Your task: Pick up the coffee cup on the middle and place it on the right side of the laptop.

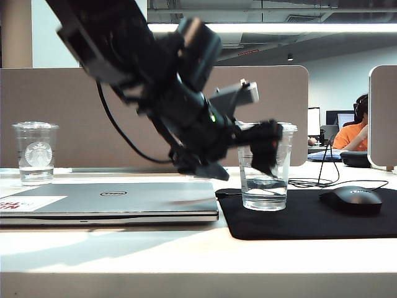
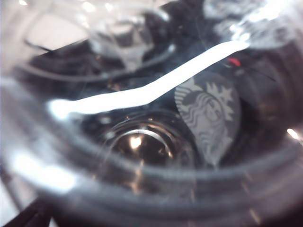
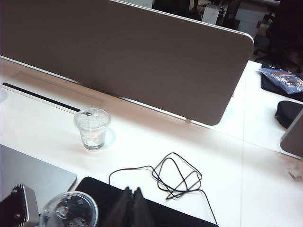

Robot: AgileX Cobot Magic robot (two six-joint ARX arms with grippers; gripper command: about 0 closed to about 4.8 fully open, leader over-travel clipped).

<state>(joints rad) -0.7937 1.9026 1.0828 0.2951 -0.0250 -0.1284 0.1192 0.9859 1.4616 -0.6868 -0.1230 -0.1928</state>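
Note:
The coffee cup [image 1: 263,194], clear plastic with a flat lid and some water in it, stands upright on the black mouse pad [image 1: 310,217], just right of the silver laptop [image 1: 111,202]. My left gripper [image 1: 268,160] reaches across from the left and is open, with one dark finger in front of the cup and the other to the left of it. In the left wrist view the cup's wall [image 2: 142,142] fills the blurred picture and carries a white siren print [image 2: 208,111]; the fingers are hidden. My right gripper [image 3: 133,208] hangs shut above the pad, well above the cup's lid [image 3: 70,213].
A logo cup [image 1: 35,152] stands far left behind the laptop. A smaller clear cup [image 3: 92,127] sits near the grey divider [image 3: 142,56]. A black mouse [image 1: 352,200] lies on the pad's right, and a looped cable [image 3: 175,175] lies behind it.

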